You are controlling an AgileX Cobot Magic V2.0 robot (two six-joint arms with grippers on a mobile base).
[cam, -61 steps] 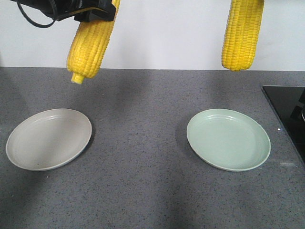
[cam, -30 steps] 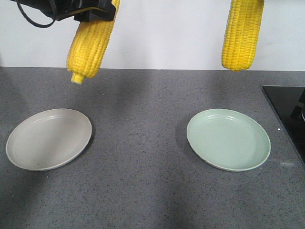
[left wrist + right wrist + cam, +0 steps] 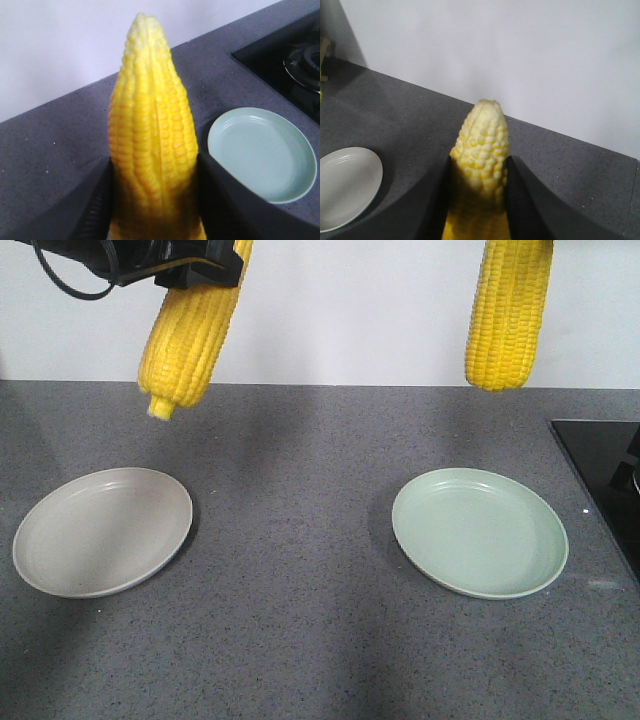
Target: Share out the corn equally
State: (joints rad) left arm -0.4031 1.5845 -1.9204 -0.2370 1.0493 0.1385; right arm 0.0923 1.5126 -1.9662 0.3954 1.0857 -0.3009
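Front view: left pincer point(image 3: 213, 268) clamps the left corn point(image 3: 188, 335), which hangs below it above the countertop point(image 3: 300, 540); the right corn point(image 3: 508, 315) hangs likewise, its holder out of frame. Left wrist: dark fingers point(image 3: 225, 200) press both flanks, with the green plate point(image 3: 260, 155) off to the right. Right wrist: right pincer point(image 3: 477, 200) grips its cob, with the grey plate point(image 3: 345, 185) off to the left.

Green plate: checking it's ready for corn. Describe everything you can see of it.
The green plate is round, shallow, pale green, matte like plastic, with a raised rim and faint inner rings. Empty, it lies flat on the grey counter, apart from the black hob. A corn cob hangs high above that side, not touching it.
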